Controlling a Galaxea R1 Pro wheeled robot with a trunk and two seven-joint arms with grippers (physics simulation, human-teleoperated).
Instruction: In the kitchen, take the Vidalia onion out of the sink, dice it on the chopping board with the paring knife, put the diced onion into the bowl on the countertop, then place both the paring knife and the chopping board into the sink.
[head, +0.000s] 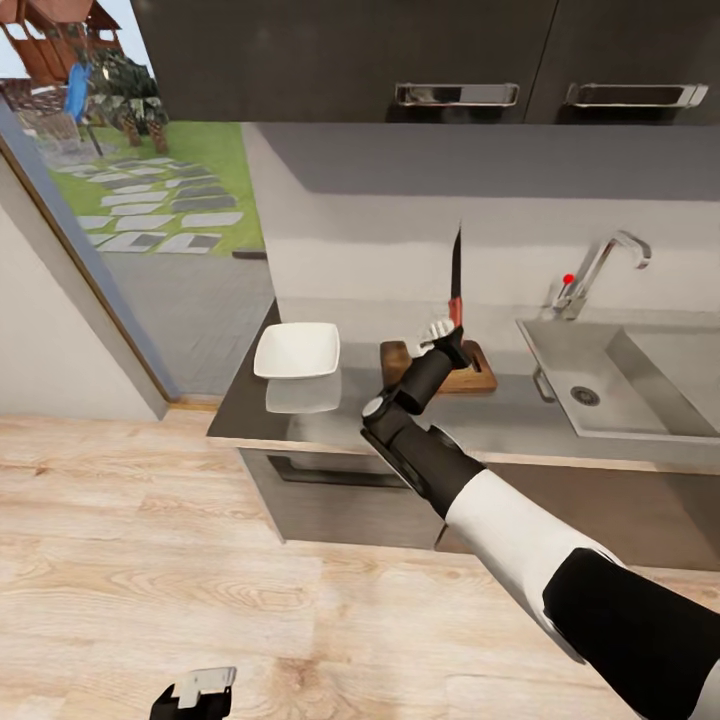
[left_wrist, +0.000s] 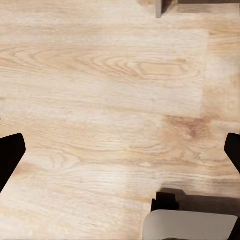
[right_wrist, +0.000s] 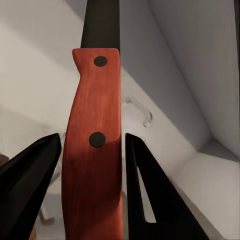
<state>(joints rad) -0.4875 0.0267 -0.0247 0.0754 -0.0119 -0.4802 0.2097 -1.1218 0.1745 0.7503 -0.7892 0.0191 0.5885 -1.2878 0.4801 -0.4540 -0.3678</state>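
Knife (head: 456, 268) gripped upright in right gripper (head: 447, 335) | board (head: 477, 373) just below | onion seemingly absent | lower your blade slowly, tip forward.

Red-handled paring knife (head: 456, 280) upright above chopping board (head: 470, 375)

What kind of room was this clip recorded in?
A simulated home kitchen: a grey countertop with a steel sink and tap, dark wall cabinets, and a chopping board. Wood floor, garden outside.
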